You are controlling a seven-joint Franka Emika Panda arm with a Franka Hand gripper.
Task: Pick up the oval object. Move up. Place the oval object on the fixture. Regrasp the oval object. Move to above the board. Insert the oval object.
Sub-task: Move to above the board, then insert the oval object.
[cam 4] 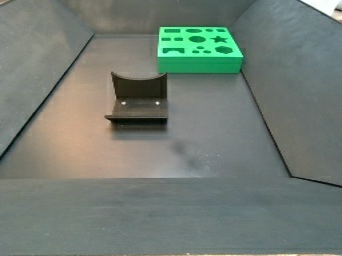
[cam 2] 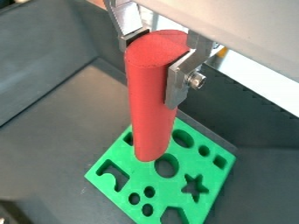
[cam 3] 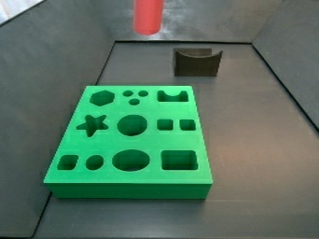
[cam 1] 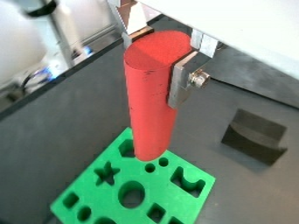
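Overhead, the gripper (cam 2: 163,54) is clamped on the oval object (cam 2: 151,96), which hangs upright above the board (cam 2: 117,168) in both wrist views. In a side view only the peg's lower end shows at upper left, the fixture (cam 3: 197,62) right of it.

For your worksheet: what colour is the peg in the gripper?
Red peg, in gripper; clearest in a wrist view.

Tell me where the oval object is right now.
The oval object hangs upright in the tool, raised above the board in both wrist views; the fixture stands empty beyond the board.
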